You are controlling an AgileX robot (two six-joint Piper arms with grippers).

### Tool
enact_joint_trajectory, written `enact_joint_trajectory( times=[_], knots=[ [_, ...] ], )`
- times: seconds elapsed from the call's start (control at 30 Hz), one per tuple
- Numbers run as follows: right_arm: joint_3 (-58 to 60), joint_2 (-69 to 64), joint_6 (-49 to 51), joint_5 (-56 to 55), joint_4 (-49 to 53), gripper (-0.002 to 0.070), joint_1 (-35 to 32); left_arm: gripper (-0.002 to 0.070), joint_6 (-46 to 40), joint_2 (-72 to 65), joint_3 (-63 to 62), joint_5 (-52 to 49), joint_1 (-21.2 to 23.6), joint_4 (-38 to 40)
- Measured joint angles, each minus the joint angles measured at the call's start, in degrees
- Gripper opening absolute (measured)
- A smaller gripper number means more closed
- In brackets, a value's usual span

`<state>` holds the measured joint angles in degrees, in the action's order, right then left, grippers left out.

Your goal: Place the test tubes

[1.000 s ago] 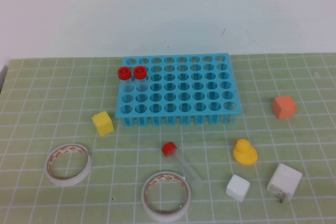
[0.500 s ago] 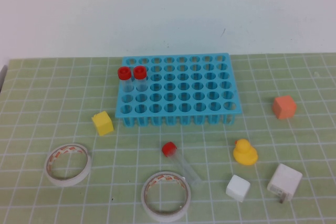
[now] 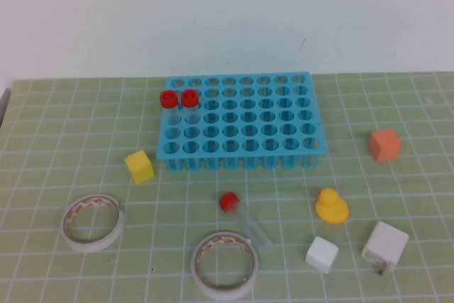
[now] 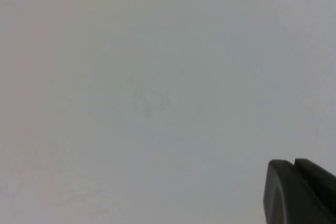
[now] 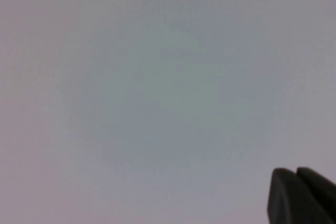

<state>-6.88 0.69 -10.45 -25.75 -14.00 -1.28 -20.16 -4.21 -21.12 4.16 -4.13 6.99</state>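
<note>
Two standing test tubes (image 3: 169, 106) sit upright in the blue rack (image 3: 241, 115), wells keeping them vertical. Third test tube (image 3: 246, 220) lies loose on the tabletop (image 3: 71, 140), unplaced. Left tool (image 4: 293, 169) and right tool (image 5: 295, 175): closed, empty, parked off the tabletop, facing blank wall.

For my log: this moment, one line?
left gripper: shut, off table | right gripper: shut, off table | two red-capped clear tubes: in blue rack | third tube: lying on green mat

Left gripper (image 4: 294, 184) dark, at frame edge, jaws pressed together; plain pale surface (image 4: 157, 77) beyond.
</note>
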Motion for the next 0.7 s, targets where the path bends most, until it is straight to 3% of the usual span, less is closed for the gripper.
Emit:
enact_joint_trajectory(
  times=[0.2,0.33,0.7],
  knots=[
    [-13.8,-6.3,-5.4,21.1,0.3,-0.0001,0.0,-0.0001,0.9,-6.0,-1.1,-4.9,0.0,1.1],
    [-17.9,-13.5,-3.9,31.2,-1.5,-0.0001,0.0,-0.0001,2.6,-6.5,1.7,-8.8,0.0,1.3],
    [-17.3,-21.0,-0.5,32.5,-4.6,-0.0001,0.0,-0.0001,15.1,-6.7,8.5,-13.0,0.0,1.3]
  ],
)
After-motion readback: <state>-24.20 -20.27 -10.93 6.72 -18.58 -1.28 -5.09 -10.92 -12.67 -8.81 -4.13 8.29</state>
